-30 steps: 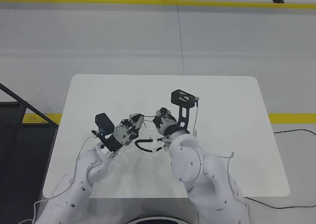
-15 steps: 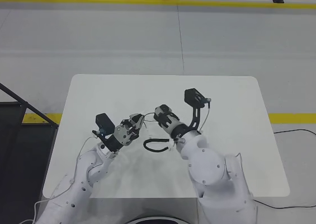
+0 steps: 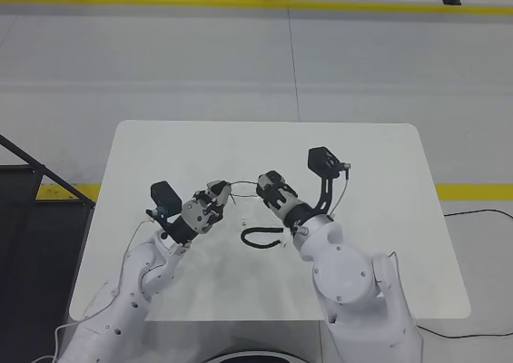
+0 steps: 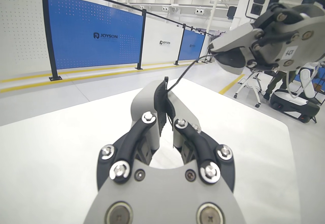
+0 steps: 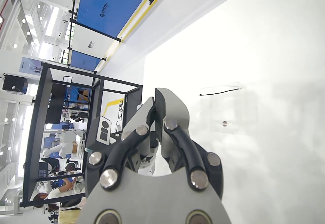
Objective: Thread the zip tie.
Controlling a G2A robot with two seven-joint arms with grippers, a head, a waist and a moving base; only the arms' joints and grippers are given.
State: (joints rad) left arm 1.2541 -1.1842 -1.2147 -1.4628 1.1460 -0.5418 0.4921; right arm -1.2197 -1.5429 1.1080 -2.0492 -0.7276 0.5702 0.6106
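In the top view both grippers hang over the white table (image 3: 374, 163), just left of the frame's centre; the left gripper (image 3: 212, 200) is clenched on the head end of the black zip tie (image 4: 186, 71), the small square head poking out past its pads; the right gripper (image 3: 269, 185), close beside it nearer the middle, pinches the tail, and the strap runs in a shallow curve between them; whether the tail has entered the eye I cannot tell. To do this well, I judge, hold the head rigid, square the tail to the eye, and draw along the strap's own line; a sideways tug would bend it or twist the head loose.
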